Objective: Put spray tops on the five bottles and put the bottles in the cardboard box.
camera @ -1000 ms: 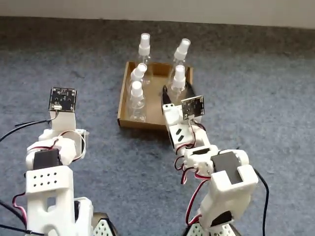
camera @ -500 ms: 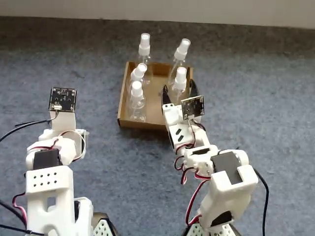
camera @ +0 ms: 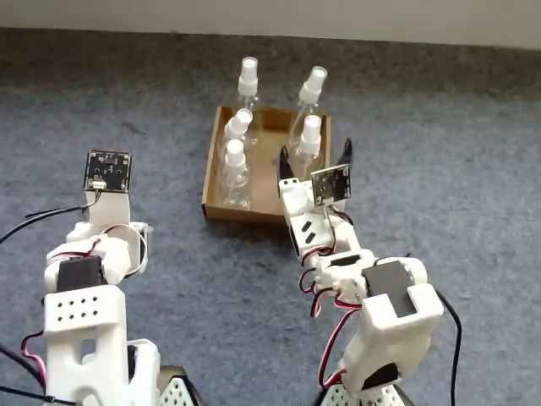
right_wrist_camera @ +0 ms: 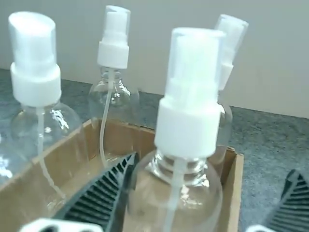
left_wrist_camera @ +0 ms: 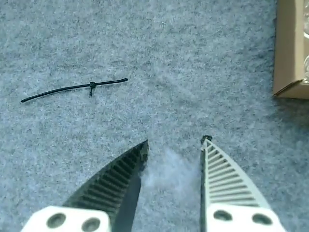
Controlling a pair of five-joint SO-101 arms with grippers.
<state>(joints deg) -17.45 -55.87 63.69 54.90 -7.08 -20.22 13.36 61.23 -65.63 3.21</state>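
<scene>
A cardboard box [camera: 215, 169] lies on the grey carpet. Five clear bottles with white spray tops are in or at it: one near the front left [camera: 234, 173], one behind that [camera: 237, 127], one at the right [camera: 308, 142], and two by the far wall [camera: 248, 80] [camera: 313, 85]. My right gripper [camera: 314, 156] is open, its fingers apart on either side of the right bottle [right_wrist_camera: 186, 145] without touching it. My left gripper [left_wrist_camera: 174, 142] is open over bare carpet, left of the box and holding nothing.
A black cable tie [left_wrist_camera: 77, 89] lies on the carpet ahead of the left gripper. The box's near corner [left_wrist_camera: 289, 58] is off to that gripper's side. A pale wall [camera: 270, 13] runs behind the carpet.
The right gripper has opened and let go of the right bottle, which now stands by itself in the box. The left arm has not moved.
</scene>
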